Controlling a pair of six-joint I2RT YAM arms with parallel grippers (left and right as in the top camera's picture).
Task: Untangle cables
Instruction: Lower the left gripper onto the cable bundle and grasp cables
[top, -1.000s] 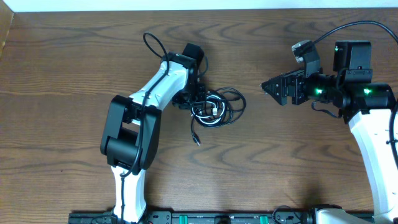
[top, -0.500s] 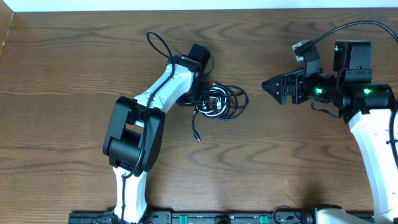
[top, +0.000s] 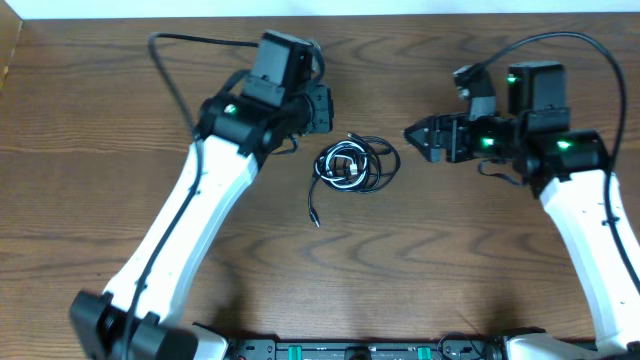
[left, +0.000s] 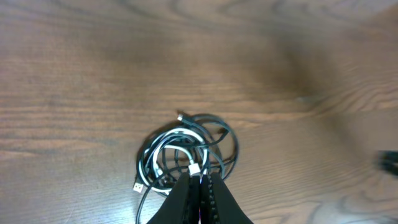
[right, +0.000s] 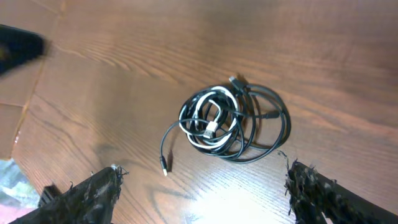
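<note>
Hovering near bundle | cables (top: 355, 165) lie coiled together mid-bench (top: 480, 260), between both arms | left jaws pressed together, empty; right jaws spread | risk: pinching several loops at once likely tightens the knot or drags the whole bundle

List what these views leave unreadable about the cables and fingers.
Cable count: the cables overlap in one bundle; too small overhead, loops cross in both wrist views.
Bundle's near edge: left wrist view, behind the shut left fingers; whether they pinch a strand is unclear.
Right fingers: right wrist view, cut off by the bottom edge.
Dark shape, left wrist view's right edge: blurred.
</note>
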